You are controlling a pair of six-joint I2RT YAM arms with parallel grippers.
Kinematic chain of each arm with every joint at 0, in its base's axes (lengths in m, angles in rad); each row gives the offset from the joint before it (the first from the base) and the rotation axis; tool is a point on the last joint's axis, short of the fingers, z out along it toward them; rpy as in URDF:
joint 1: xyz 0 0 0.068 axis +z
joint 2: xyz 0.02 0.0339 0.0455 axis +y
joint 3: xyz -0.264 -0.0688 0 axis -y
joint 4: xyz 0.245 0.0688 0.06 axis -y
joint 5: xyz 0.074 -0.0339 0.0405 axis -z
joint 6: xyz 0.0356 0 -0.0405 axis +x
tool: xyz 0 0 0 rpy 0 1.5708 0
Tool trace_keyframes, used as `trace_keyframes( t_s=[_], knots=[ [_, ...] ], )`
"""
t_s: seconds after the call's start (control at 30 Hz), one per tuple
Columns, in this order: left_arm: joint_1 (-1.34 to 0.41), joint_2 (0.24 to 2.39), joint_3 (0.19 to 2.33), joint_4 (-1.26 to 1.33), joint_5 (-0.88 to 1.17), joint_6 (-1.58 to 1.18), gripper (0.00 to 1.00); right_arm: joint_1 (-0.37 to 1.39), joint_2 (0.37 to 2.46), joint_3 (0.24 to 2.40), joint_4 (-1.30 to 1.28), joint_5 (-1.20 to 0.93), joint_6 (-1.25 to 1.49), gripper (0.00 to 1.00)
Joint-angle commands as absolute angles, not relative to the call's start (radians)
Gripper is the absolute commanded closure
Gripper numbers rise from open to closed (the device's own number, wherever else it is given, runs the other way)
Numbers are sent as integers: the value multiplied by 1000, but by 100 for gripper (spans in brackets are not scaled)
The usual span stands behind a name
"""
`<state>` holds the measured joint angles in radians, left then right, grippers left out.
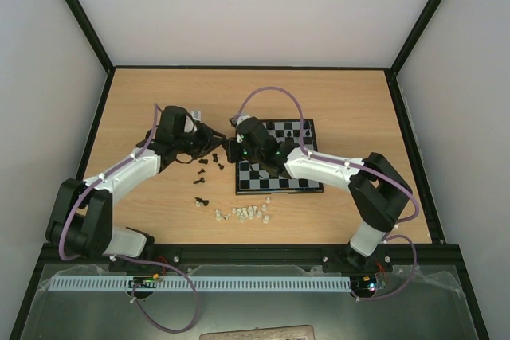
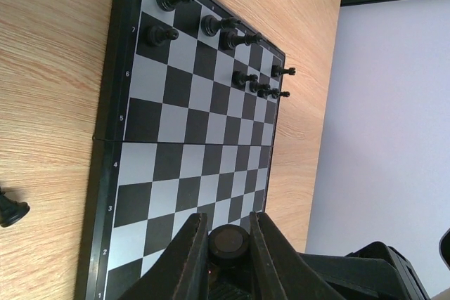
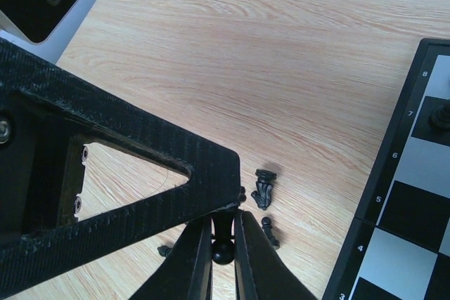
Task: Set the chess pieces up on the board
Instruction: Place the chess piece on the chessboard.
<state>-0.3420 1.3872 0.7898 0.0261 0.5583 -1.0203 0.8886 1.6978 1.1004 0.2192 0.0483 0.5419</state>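
Top external view: left gripper (image 1: 215,149) and right gripper (image 1: 233,150) were close together, just left of the board (image 1: 278,157).
Left jaws pinched a black piece (image 2: 228,242) near the board's edge, and several pieces (image 2: 214,24) stood on the far rows. Right jaws pinched a round-headed piece (image 3: 223,247) over the table (image 3: 281,47). Loose pieces (image 3: 264,189) lay just beside it, near the board's rim.
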Motion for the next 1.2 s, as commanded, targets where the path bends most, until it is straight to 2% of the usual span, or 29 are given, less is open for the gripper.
trace_keyframes(
  t_s=[0.0,0.1,0.27,0.67,1.17],
  knots=[
    [-344,1366,784,30,581,-1025,88,887,1695,1144,176,80,529,96],
    [-339,1365,809,-2,547,-995,76,885,1690,1174,119,74,516,96],
    [-304,1356,829,-50,497,-946,64,871,1705,1247,-40,49,477,97],
    [-204,1264,836,-161,398,-821,61,719,1863,1572,-578,-25,346,94],
    [-195,1285,822,-169,411,-775,62,663,2203,1947,-878,66,296,93]
  ],
)
